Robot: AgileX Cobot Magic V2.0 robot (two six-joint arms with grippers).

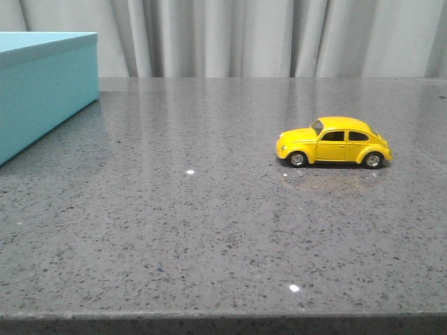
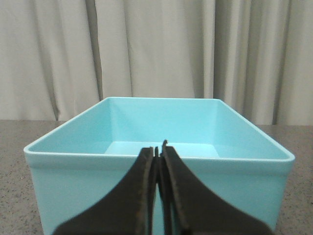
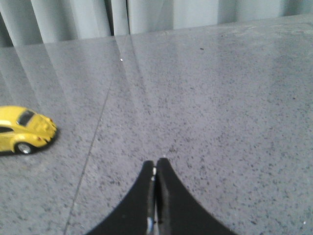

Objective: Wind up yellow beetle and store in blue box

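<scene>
So on the far left the blue box is cut off by the frame edge in the front view, only one corner and a side showing. The left wrist view looks straight into it: open top, nothing visible inside, though the near floor is hidden behind its front wall. The left pincer sits in front of that wall, jaws pressed together with nothing between them.

Moving right, the yellow beetle stands on its wheels on the worktop, well apart from the box, nose pointing toward it. In the right wrist view its front is cropped off. The right pincer is closed too, empty, hovering over bare worktop away from the car.

Worktop is grey speckled stone, glossy enough to mirror the beetle. Pale pleated curtain behind.
</scene>
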